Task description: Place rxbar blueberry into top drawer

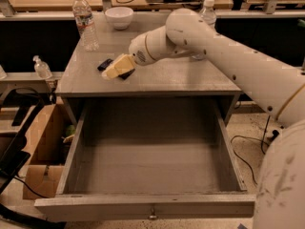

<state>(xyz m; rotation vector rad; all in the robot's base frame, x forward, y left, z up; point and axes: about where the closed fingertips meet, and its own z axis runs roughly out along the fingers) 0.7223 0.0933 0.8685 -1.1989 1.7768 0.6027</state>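
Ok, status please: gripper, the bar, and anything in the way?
Gripper low over the rxbar blueberry on the cabinet top. Top drawer open below. Water bottle stands behind, apart.

Gripper: low over the front-left part of the cabinet top, on the rxbar blueberry.
Rxbar blueberry: lies flat on the cabinet top; only its dark ends show either side of the gripper.
Arm: white, reaches in from the right.
Top drawer: pulled fully out below the cabinet top, metal knob at front centre.
Back of cabinet top: water bottle at left, white bowl beside it.
Floor, left: cardboard box.
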